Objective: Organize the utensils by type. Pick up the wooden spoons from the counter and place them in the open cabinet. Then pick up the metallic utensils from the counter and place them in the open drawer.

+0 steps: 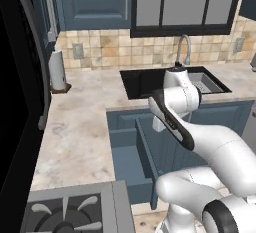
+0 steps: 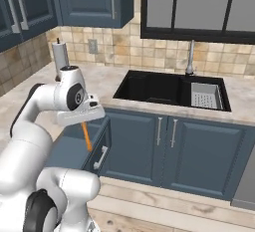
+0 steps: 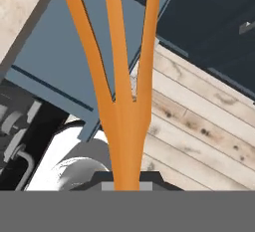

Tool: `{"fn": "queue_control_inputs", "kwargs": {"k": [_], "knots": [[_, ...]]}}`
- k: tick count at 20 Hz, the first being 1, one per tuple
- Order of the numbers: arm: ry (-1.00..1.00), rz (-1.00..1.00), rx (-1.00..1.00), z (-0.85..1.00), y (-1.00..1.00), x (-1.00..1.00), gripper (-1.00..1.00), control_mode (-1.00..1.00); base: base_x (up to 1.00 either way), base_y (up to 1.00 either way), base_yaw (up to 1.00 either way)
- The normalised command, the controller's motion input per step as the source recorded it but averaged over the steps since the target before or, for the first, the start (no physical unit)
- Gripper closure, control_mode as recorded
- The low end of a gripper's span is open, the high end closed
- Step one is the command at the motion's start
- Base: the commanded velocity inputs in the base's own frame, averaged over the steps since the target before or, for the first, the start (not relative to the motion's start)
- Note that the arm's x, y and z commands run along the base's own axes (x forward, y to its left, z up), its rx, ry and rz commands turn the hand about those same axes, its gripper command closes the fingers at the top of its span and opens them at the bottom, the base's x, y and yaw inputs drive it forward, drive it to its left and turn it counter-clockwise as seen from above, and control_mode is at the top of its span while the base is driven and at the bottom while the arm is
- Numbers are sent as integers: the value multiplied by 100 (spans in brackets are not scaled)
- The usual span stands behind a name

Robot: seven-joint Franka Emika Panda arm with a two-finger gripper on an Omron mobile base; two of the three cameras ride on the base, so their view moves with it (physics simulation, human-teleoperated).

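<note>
Tool point(image 2: 85, 122): clamped on the orange fork point(image 3: 117, 91), tines up | Fork: hangs above the open drawer point(image 1: 131, 164), near its front | Risk: released here, it may clip the front edge and fall to the floor point(image 3: 199, 126)

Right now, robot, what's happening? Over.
End effector shut on slim orange-copper fork. Fork hangs tines up over open dark blue drawer. Nothing in the way.
</note>
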Motion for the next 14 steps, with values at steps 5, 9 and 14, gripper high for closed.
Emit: {"fn": "queue_control_inputs", "kwargs": {"k": [5, 9, 14], "knots": [[3, -26, 5, -3, 21, 47, 100, -100, 0, 0, 0], [11, -34, 0, -9, 25, 46, 100, -100, 0, 0, 0], [8, -47, 0, -29, 22, 34, 100, -100, 0, 0, 0]]}}
